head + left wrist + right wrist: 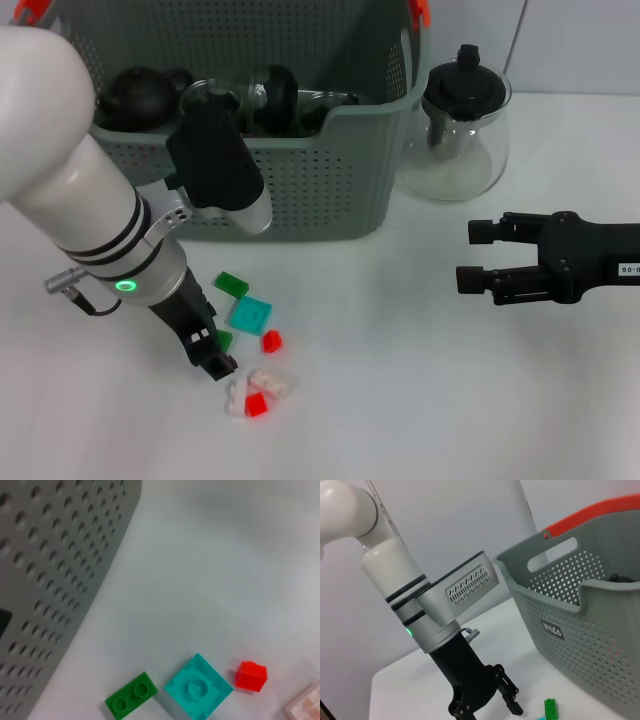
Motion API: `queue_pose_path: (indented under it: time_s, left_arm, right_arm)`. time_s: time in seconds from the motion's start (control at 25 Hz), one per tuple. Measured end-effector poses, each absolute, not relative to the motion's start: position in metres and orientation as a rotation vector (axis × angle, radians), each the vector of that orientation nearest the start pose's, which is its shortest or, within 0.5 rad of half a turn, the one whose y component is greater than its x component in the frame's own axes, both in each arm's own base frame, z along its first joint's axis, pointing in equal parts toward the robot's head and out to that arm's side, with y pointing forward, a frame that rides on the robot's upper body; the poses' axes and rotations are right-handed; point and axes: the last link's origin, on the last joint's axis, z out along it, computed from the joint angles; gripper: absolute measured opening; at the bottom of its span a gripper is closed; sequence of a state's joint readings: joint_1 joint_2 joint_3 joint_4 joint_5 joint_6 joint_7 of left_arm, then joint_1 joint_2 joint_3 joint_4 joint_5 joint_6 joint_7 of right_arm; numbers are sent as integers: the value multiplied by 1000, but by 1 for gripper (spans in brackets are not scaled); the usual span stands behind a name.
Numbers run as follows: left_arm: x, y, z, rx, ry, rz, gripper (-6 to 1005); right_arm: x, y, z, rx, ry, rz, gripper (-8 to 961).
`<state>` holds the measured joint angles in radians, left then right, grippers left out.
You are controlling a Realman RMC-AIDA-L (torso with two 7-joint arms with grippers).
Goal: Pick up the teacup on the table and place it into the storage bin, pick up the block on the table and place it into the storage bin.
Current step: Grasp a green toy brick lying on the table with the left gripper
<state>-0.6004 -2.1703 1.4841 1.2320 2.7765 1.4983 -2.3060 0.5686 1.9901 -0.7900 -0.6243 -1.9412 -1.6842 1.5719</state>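
Note:
The grey-green perforated storage bin [330,160] stands at the back of the table, and dark and glass tea ware lies inside it. No teacup shows on the table. Small blocks lie in front of the bin: a green block [231,284], a teal block [249,315], a red block [271,342], and a white and red cluster [262,388]. My left gripper [210,356] is open, low over the table just left of these blocks, with a green piece [225,341] at its fingertips. My right gripper [474,256] is open and empty over the right of the table.
A glass teapot with a black lid [463,125] stands right of the bin. The left wrist view shows the bin wall [50,580], the green block [131,701], the teal block [198,690] and the red block [251,676]. The right wrist view shows the left gripper [485,707].

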Motion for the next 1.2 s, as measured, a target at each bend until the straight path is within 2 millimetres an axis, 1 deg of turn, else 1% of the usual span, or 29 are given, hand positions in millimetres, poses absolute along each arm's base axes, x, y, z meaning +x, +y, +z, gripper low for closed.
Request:
queue_pose_path:
  time_s: [0.24,0.6,0.84,1.12,1.2]
  left_arm:
    - [-200,337,-52,-2730,-540,808,730]
    - [-201,336,-53,-2730,-541,811,729]
    - [-201,336,-53,-2730,-540,811,558]
    - [-200,338,-53,-2721,-543,798,454]
    - [-200,338,-53,-2717,-553,797,454]
  right_arm:
    - [249,330,19,-2869,787,745,945]
    - [249,330,19,-2871,783,743,944]
    - [249,329,19,-2872,782,743,945]
    - [248,329,19,-2875,781,746,945]
    - [248,329,19,-2875,781,747,944]
